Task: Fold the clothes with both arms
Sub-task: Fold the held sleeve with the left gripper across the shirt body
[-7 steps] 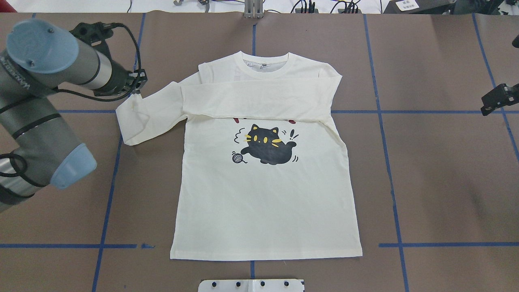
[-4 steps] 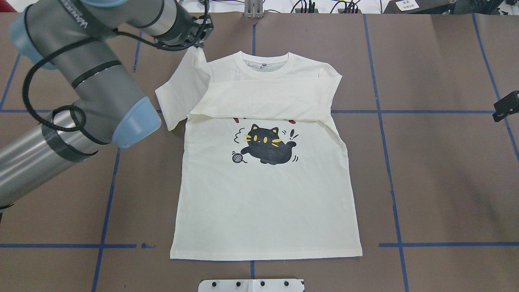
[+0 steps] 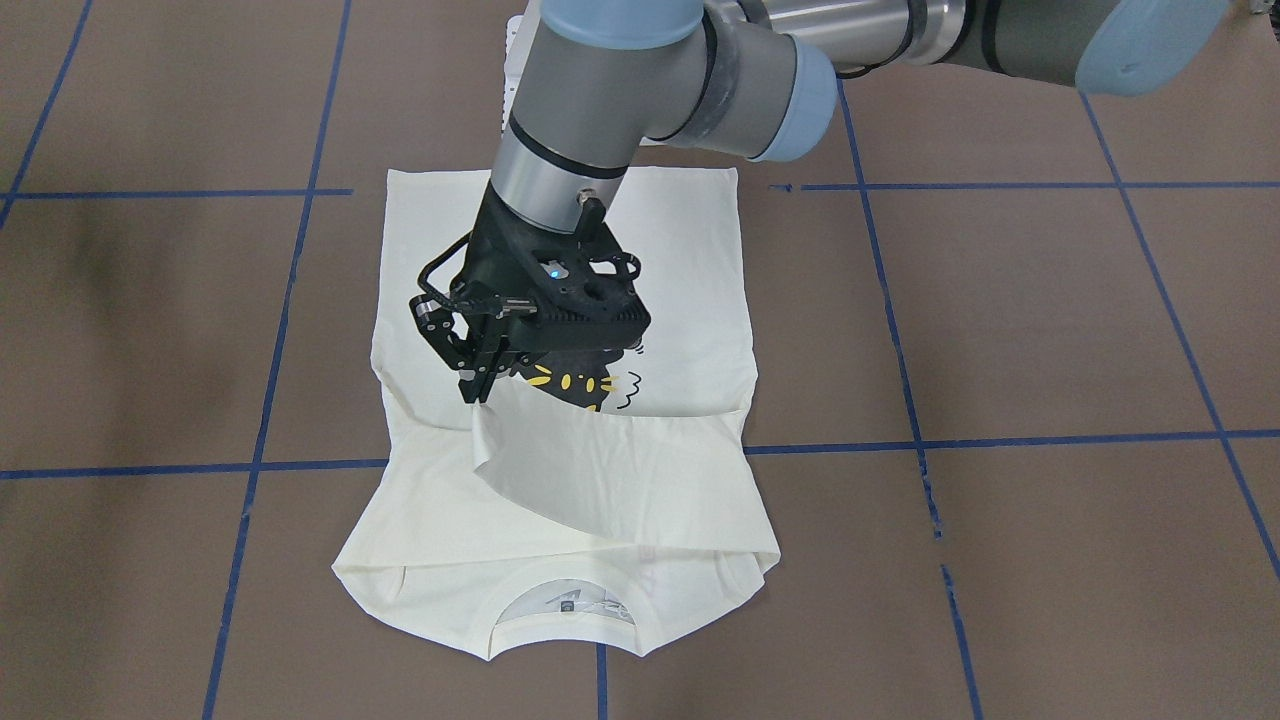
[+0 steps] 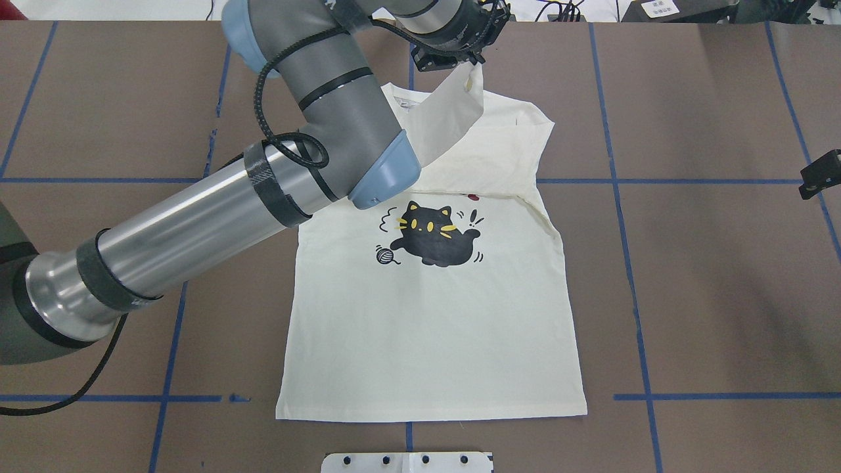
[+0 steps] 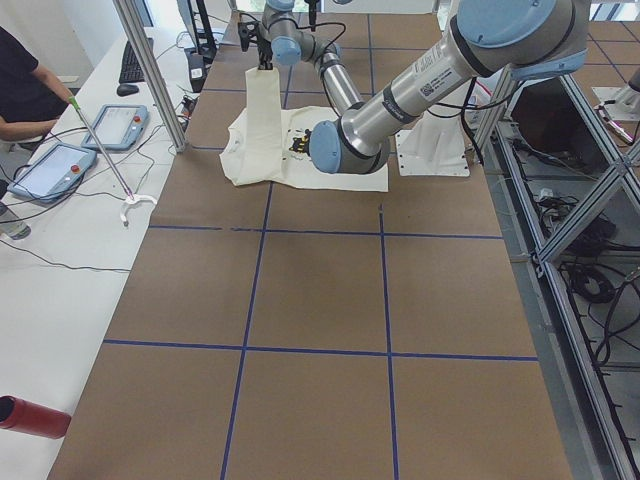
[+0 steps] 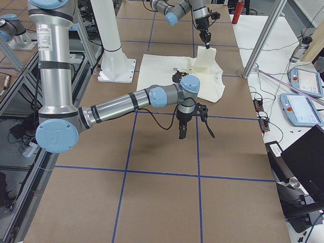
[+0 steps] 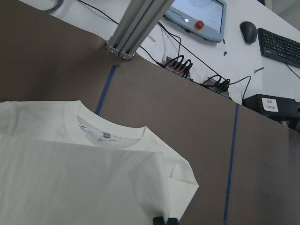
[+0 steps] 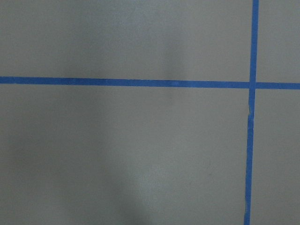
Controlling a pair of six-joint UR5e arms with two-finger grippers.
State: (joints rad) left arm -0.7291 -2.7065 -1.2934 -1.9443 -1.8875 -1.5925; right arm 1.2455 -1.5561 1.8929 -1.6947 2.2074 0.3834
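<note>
While my left gripper (image 3: 478,388) pinches the sleeve (image 3: 560,470) aloft over the shirt (image 4: 433,335) lying flat beneath, a thin hold could slip, dropping it crooked; my right gripper (image 4: 818,176) is parted.

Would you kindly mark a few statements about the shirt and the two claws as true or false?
1. The left claw grips a sleeve of the shirt and holds it lifted. True.
2. The right claw also holds the shirt. False: it hangs over bare table, apart from the shirt.
3. The cat print faces up. True.
4. The bottom hem is folded up over the print. False: it lies flat and unfolded.
</note>
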